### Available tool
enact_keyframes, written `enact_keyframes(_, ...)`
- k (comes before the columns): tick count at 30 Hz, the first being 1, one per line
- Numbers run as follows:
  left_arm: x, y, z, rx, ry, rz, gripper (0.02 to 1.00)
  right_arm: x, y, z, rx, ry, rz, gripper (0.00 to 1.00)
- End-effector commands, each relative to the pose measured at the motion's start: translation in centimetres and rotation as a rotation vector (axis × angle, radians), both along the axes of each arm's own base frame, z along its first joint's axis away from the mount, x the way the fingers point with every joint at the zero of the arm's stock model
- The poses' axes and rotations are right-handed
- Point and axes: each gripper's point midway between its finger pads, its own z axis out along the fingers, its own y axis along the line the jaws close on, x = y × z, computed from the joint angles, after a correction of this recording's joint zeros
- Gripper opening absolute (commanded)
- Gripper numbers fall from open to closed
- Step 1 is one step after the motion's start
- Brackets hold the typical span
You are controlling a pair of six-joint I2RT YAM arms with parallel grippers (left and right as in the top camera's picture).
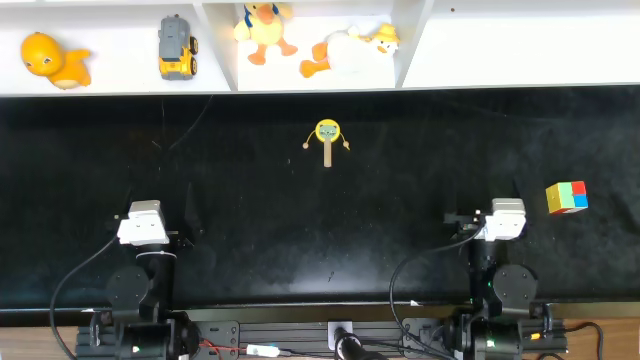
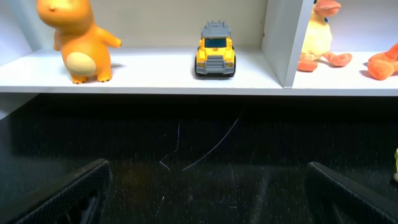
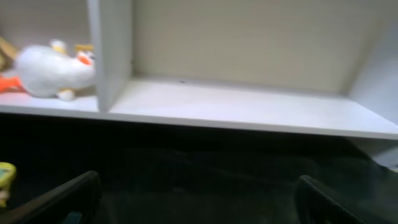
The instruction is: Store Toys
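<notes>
On the black surface two toys are not yet stored. A small yellow rattle drum with a wooden handle lies near the middle, just in front of the white shelf. A multicoloured cube with red, green, blue and yellow faces sits near the right edge, beside the right arm.

Four toys already stand in the shelf's compartments: an orange plastic figure, a yellow and grey toy truck, a yellow plush duck and a white plush duck in a yellow hat.

Both arms are drawn back near their bases. The left end effector and the right end effector each have their fingers spread wide and hold nothing. This looks like the gap between placements, with the next pick just begun.

The cube seems the natural target for the right arm. It would need to descend squarely over flat opposite faces, close, then lift to the compartment facing it. The drum's thin handle will probably demand a lower, more careful pinch.

The surface shows faint scratches. Cables run along the near edge by the arm bases, and the shelf's pale back wall closes off the view behind.
</notes>
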Motion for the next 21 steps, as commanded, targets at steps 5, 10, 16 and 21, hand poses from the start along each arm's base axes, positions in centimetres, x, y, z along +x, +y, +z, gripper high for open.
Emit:
enact_keyframes(5, -0.1, 0.1, 0.1, -0.002, -0.01, 0.005, 0.998, 1.4, 1.9, -1.9, 0.027, 0.461, 0.05, 0.998)
enact_keyframes(10, -0.1, 0.1, 0.1, -0.002, -0.01, 0.005, 0.998, 1.4, 6.7, -3.0, 0.138, 0.869, 0.111, 0.996)
enact_keyframes(16, -0.1, 0.1, 0.1, -0.002, -0.01, 0.005, 0.998, 4.2, 12.4, -4.0, 0.182, 0.962, -0.025, 0.993)
enact_keyframes(21, -0.1, 0.1, 0.1, -0.002, -0.01, 0.005, 0.998, 6.3, 19.5, -5.8, 0.172, 0.939, 0.013, 0.993)
